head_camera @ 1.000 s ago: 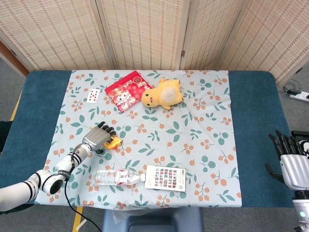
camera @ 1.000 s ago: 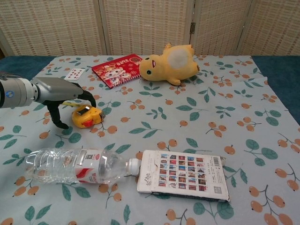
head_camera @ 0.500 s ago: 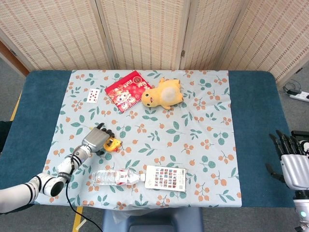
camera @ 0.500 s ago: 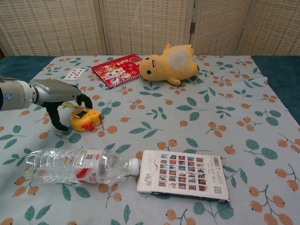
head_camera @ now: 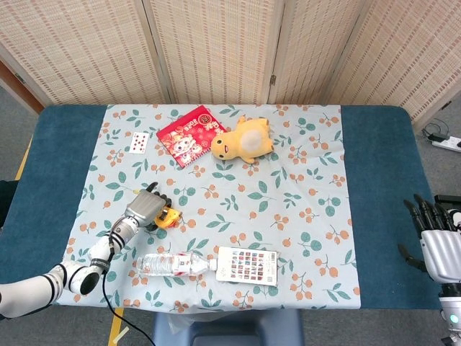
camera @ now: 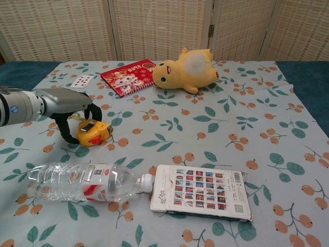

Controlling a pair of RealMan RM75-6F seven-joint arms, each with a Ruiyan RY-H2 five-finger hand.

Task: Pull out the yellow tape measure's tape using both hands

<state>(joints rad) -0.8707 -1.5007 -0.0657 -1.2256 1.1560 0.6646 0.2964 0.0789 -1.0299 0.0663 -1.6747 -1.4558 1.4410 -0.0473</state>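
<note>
From overhead, your left hand (head_camera: 147,207) covers the small yellow plastic tape measure (head_camera: 168,216) on the floral cloth; your right hand (head_camera: 430,236) hangs at the table's right edge, fingers spread, empty. At chest level, fingers (camera: 64,129) curl around the case (camera: 92,131) — whether they grip it cannot be told. Seat the case firmly — then bring the right hand across.
</note>
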